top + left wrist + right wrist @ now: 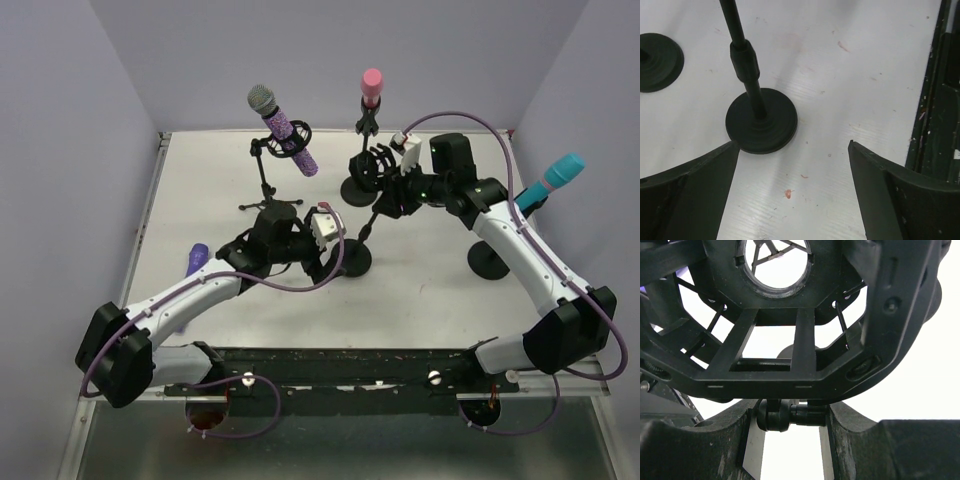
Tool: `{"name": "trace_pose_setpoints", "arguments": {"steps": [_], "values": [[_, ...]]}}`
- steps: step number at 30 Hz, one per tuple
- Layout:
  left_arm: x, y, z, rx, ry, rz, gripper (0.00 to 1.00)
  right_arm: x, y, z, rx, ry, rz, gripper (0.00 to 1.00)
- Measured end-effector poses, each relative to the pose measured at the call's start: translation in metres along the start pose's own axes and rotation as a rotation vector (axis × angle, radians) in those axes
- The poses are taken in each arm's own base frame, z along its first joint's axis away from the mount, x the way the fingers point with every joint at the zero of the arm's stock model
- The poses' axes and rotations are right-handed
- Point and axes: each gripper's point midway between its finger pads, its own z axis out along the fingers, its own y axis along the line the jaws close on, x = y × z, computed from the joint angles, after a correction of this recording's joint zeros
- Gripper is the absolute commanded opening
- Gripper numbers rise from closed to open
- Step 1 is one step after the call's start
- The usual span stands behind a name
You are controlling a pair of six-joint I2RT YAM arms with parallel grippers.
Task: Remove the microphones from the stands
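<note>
Hands, top view: left hand [325, 258] hung low beside the round base [352, 258] of the middle stand [366, 226]; right hand [390, 195] reached in under its shock mount [373, 165].
Microphone, top view: a purple microphone [196, 258] lay flat on the counter [430, 270] beside the left arm, well apart from that stand and seemingly out of it.
Left wrist view: hand spread wide open, gripping nothing; the base sat just ahead of one finger.
Right wrist view: hand was closed on the swivel joint [785, 416] beneath the mount, whose ring was empty.
Doing it well: the stand looked best kept braced at the joint, then released gently so it would not tip.
Surface and room: white counter, faintly scuffed, with reddish specks; plain lilac walls on three sides.
</note>
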Motion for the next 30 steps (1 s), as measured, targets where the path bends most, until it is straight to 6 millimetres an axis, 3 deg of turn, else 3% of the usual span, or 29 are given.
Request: {"name": "trace_pose_setpoints", "arguments": {"steps": [5, 12, 17, 24, 30], "values": [[-0.025, -0.011, -0.012, 0.058, -0.018, -0.012, 0.98, 0.001, 0.008, 0.003, -0.049, 0.007, -0.088, 0.01], [-0.072, -0.013, -0.05, 0.042, -0.103, 0.024, 0.98, 0.007, 0.045, 0.015, -0.146, 0.036, -0.268, 0.01], [-0.096, -0.012, -0.076, -0.007, -0.168, 0.028, 0.98, 0.009, 0.059, 0.021, -0.178, 0.037, -0.332, 0.01], [-0.108, 0.007, -0.094, -0.069, -0.221, -0.06, 0.98, 0.007, 0.064, 0.032, -0.176, 0.017, -0.357, 0.01], [-0.119, 0.005, -0.097, -0.043, -0.268, -0.085, 0.98, 0.004, 0.067, 0.042, -0.166, -0.003, -0.374, 0.01]]}}
